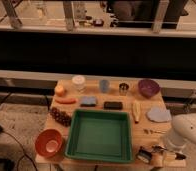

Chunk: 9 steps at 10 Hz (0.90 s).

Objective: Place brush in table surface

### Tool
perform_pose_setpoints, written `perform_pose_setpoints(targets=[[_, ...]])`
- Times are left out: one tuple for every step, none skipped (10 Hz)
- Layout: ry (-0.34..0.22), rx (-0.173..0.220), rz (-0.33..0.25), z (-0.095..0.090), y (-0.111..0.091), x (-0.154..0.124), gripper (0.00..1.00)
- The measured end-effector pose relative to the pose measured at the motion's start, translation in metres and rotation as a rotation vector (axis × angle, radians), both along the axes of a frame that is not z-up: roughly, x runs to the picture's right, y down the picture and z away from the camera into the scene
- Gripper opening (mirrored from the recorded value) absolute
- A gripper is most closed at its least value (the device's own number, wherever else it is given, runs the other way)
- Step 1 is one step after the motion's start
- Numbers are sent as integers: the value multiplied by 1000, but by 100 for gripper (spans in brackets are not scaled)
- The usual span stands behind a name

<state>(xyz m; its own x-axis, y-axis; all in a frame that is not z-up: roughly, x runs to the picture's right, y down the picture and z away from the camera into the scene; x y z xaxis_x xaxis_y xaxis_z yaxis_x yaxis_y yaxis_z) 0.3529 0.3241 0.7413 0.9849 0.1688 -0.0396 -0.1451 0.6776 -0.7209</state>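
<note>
Light: dim, warm, overhead, on the light tan wooden worktop [132, 97]
Background: dark at 12 o'clock
Gripper [160, 153]: 5 o'clock, shaded

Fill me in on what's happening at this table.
The robot's white arm reaches in at the near right corner of the tan wooden tabletop, just right of the green tray. Its pincer sits low there, right at the brush, whose dark head is at the wood. Whether the brush is released can't be told. The purple bowl and banana lie apart from it.
</note>
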Motion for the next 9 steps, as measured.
perform_pose_setpoints(targets=[[-9,-17,2,1,1,-2,45],[-20,-36,2,3,2,-4,34],[-26,-51,1,4,2,-5,28],[-32,-68,-1,5,4,-6,24],[-38,-83,-6,6,5,-7,14],[-42,-90,-8,7,5,-8,4],[-44,-91,-6,7,6,-8,1],[-45,-85,1,4,5,-5,0],[-44,-71,4,1,2,-4,0]])
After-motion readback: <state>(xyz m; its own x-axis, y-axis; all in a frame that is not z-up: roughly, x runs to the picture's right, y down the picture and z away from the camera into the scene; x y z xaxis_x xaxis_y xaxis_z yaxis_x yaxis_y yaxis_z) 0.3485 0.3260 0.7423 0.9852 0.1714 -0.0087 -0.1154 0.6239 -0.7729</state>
